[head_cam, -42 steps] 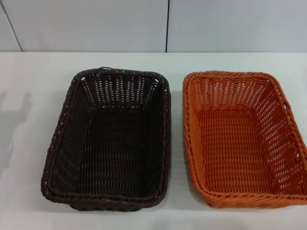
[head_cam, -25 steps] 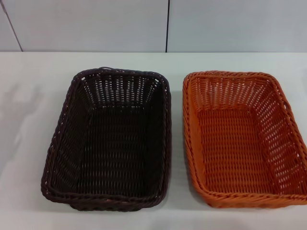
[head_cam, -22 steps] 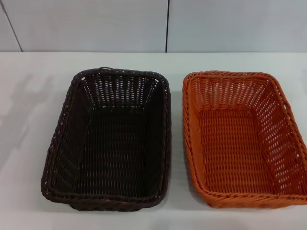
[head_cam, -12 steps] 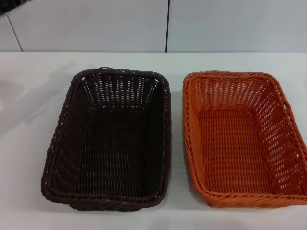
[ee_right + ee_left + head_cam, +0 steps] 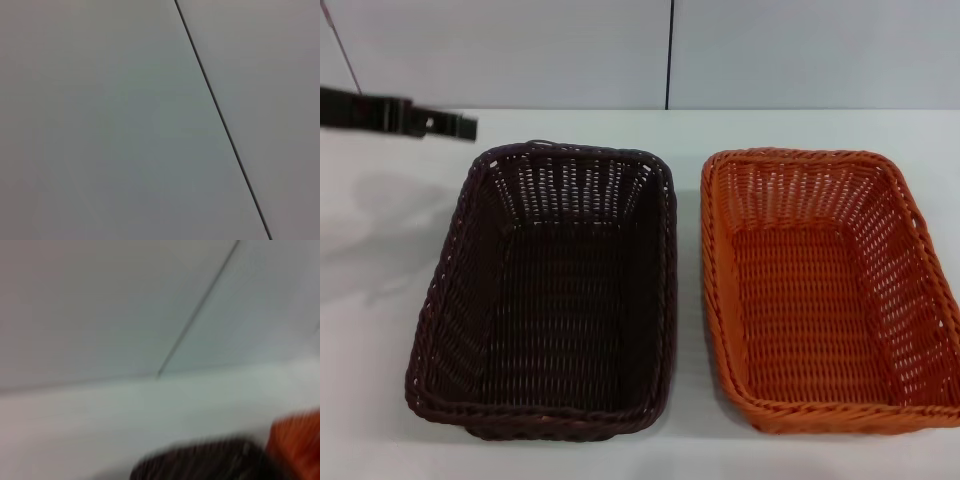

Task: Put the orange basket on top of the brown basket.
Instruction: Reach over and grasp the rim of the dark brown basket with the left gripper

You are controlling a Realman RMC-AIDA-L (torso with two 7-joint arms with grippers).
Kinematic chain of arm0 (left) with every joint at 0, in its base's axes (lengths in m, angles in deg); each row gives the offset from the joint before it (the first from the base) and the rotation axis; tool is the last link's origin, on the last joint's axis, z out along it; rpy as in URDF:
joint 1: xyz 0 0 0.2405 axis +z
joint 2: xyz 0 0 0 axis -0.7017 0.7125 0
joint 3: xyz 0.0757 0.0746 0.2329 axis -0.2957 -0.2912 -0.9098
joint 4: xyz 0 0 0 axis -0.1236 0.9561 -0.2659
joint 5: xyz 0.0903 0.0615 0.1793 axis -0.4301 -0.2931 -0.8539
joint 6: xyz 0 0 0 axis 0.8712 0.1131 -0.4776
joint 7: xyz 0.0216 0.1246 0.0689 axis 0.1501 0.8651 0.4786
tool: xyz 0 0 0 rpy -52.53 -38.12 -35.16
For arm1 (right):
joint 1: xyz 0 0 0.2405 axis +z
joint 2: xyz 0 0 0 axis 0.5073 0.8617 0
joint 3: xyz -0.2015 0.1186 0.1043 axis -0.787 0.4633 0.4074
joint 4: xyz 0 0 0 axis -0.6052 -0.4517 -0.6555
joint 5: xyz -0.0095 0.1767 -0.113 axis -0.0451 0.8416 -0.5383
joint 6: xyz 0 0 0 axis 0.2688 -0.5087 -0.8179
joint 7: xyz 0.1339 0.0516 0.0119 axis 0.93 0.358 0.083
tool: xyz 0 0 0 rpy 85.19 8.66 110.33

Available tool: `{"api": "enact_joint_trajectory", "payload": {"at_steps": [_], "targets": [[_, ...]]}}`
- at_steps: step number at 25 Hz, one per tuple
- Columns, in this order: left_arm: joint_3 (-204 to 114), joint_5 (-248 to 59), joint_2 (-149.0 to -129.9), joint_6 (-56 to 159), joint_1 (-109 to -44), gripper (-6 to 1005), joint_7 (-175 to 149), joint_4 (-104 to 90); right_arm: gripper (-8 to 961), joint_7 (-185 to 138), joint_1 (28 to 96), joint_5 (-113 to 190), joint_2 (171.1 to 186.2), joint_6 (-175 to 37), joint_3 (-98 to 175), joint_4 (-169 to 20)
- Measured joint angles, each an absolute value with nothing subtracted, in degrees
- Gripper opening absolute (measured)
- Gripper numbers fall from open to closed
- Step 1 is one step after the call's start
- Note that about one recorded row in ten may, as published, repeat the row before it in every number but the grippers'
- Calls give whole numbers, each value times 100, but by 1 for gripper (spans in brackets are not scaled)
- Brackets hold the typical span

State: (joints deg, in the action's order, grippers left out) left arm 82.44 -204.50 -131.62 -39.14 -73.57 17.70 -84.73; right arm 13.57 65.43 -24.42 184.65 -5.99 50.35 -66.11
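The orange basket point(image 5: 825, 290) stands on the white table to the right of the brown basket point(image 5: 552, 290), a narrow gap between them. Both are upright and empty. My left gripper point(image 5: 460, 125) reaches in from the left edge of the head view. It is a thin dark bar above the table, just left of the brown basket's far left corner, and holds nothing that shows. The left wrist view shows the brown basket's rim point(image 5: 200, 462) and a corner of the orange basket point(image 5: 295, 445). My right gripper is out of view.
The white table point(image 5: 380, 300) runs back to a pale wall point(image 5: 520, 50) with a dark vertical seam point(image 5: 669, 55). The right wrist view shows only that wall and its seam point(image 5: 220, 120). The orange basket reaches the head view's right edge.
My left arm has come into the head view from the upper left and moved right toward the brown basket's far corner. Its shadow shifted on the table. Both baskets stayed put.
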Motion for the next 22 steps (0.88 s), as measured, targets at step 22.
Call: {"api": "enact_joint_trajectory", "payload": {"at_steps": [22], "targets": [[8111, -22734, -14249, -5012, -7049, 842, 902, -9823, 572, 1358, 6661, -2400, 18444, -700, 5044, -6593]]}}
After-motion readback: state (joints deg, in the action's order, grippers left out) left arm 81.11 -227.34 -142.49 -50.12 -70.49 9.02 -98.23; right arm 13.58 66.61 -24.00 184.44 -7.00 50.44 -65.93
